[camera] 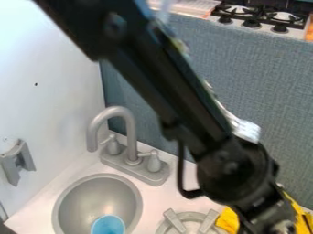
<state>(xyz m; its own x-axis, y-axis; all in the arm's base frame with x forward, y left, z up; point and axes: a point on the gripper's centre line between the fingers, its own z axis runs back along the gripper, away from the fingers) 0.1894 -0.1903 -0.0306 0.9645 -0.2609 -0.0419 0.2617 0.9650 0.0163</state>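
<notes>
The gripper [276, 221] is at the bottom right corner, cut off by the lower edge, over the right side of the counter. Behind and around it lies a yellow thing [229, 221], perhaps cloth; whether the two touch cannot be told. To the left of the gripper, a grey round burner-like piece [194, 217] with raised bars sits on the counter. A light blue cup or bowl [108, 225] rests in the grey sink [63, 201], near its lower rim.
The grey faucet [131, 132] with two handles stands behind the sink. A white wall [43, 50] with a grey bracket [18, 162] rises at left. Behind the counter is a blue-grey panel [263, 87], with a black-grated stove [260, 17] beyond it at top right.
</notes>
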